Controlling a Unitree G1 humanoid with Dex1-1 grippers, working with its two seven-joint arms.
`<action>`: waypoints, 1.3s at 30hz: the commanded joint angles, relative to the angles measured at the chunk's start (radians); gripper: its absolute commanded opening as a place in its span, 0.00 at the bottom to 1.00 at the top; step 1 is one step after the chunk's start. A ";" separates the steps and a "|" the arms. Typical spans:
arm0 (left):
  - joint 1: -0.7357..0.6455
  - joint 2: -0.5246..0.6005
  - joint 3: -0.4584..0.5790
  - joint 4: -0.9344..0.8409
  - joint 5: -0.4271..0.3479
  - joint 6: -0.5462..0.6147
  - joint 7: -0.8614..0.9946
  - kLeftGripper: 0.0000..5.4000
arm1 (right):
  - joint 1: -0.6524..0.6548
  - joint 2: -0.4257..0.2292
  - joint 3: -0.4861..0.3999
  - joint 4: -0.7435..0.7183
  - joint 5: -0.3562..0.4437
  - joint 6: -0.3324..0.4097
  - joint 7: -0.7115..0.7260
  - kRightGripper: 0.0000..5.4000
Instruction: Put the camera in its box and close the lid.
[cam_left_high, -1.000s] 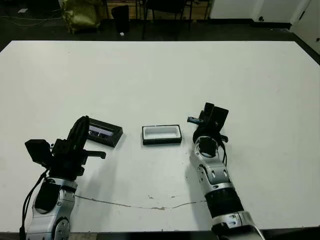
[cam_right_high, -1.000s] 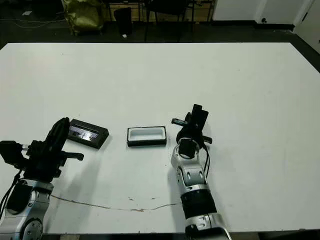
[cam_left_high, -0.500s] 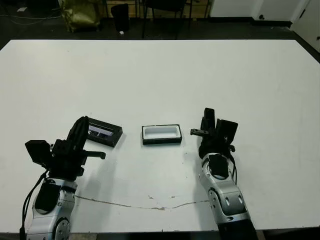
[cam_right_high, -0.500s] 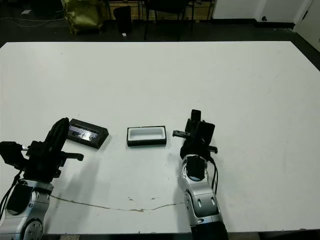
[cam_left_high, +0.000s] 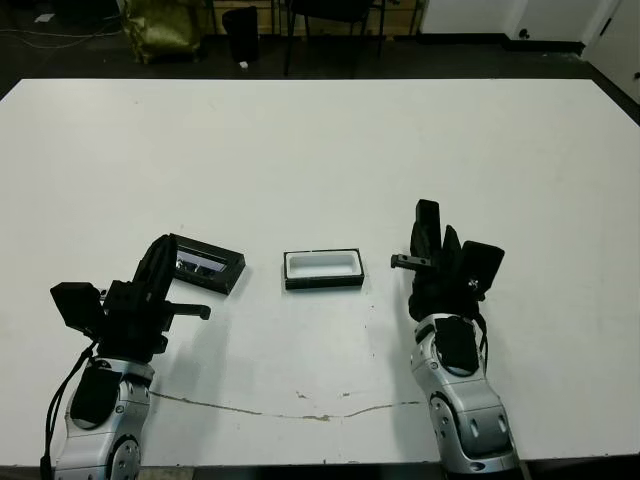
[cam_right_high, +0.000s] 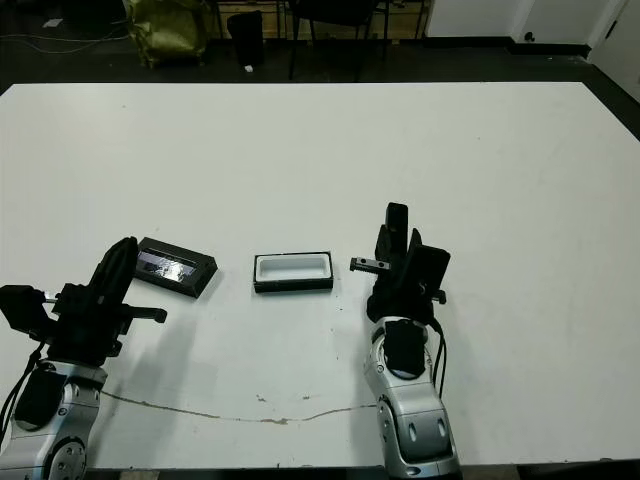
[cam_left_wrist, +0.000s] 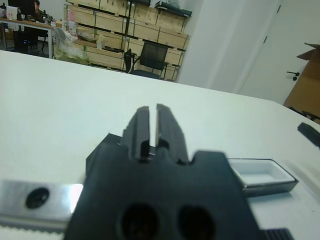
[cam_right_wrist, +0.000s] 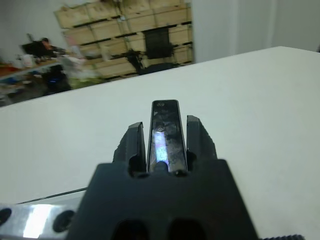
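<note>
The box (cam_left_high: 323, 269) lies open near the middle of the table (cam_left_high: 330, 150), and nothing covers its white inside, so the way in from above is free. Between the box and the right gripper (cam_left_high: 428, 262), which carries the camera (cam_left_high: 404, 262) above the table, the surface is bare. On the other side, the lid (cam_left_high: 207, 264) lies apart from the box with a free strip between them. The left gripper (cam_left_high: 160, 262) stands just beside the lid. The whole far part of the table is open.
</note>
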 joint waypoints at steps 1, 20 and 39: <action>0.013 0.007 0.001 0.000 0.006 0.022 0.015 0.00 | -0.016 -0.078 -0.051 -0.010 0.058 -0.010 0.130 0.10; 0.013 0.006 0.002 0.013 0.001 0.006 0.004 0.00 | -0.392 -0.410 -0.155 0.039 0.427 0.431 0.647 0.10; 0.009 0.003 -0.004 0.020 0.011 -0.002 0.010 0.00 | -0.802 -0.490 0.041 0.677 0.285 0.188 1.318 0.10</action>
